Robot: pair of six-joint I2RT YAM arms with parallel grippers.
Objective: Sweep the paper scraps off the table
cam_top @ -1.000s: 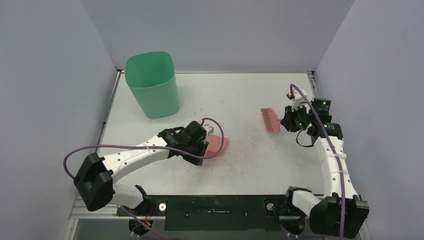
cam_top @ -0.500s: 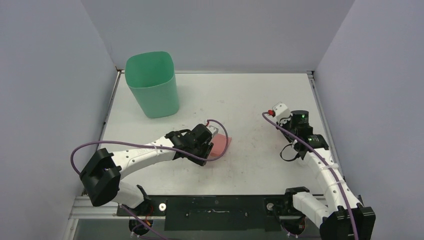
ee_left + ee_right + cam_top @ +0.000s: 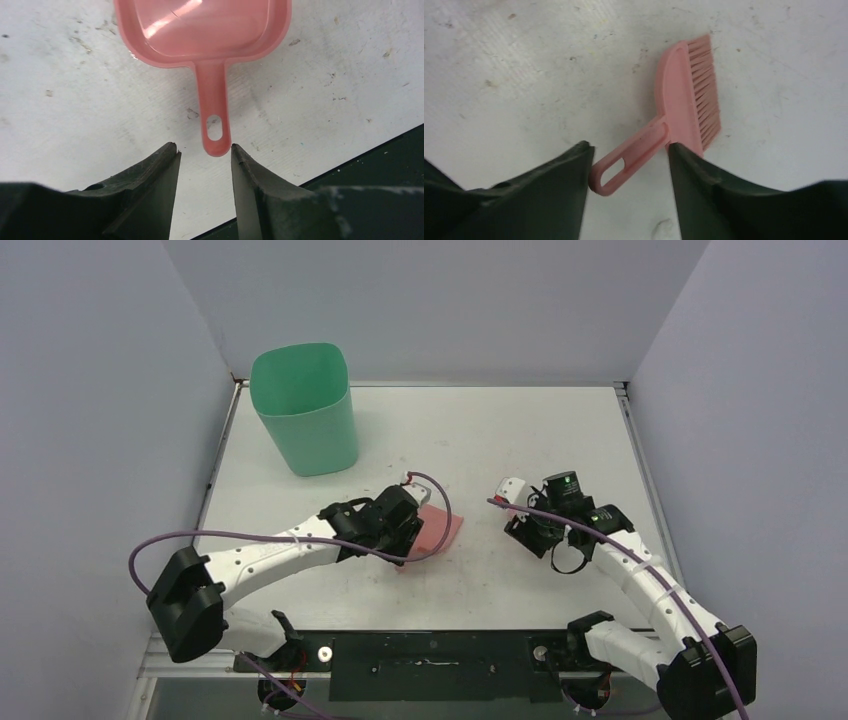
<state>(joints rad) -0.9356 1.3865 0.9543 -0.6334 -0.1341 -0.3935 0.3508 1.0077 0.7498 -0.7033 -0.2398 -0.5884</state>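
Swinging in from the right edge, the right arm now hangs over the surface (image 3: 560,440) just right of its middle, and the brush that lay open to the top camera 1 second ago is covered by the right gripper (image 3: 527,528). The left arm has barely shifted.

Nearest the near edge, the left gripper (image 3: 203,149) has its jaws apart. The rounded end of the dustpan's handle sits between their tips, close against 1 of them; whether it touches, I cannot tell. The dustpan (image 3: 205,30) lies flat near the middle of the surface. From above, its long axis runs from near-left to far-right, handle toward the left gripper (image 3: 405,530) and mouth pointing away.

The right wrist view alone shows the brush (image 3: 686,95), in the air above the surface. Its looped handle end lies between the spread jaws of the right gripper (image 3: 628,147), close against the left one. Its long axis is slanted across that view, the head away from the camera, and its bristles face to the right there.

Paper scraps cannot be made out in any of the 3 views; only tiny dark specks mark the surface.

A green bin (image 3: 305,410) stands upright at the far left corner.
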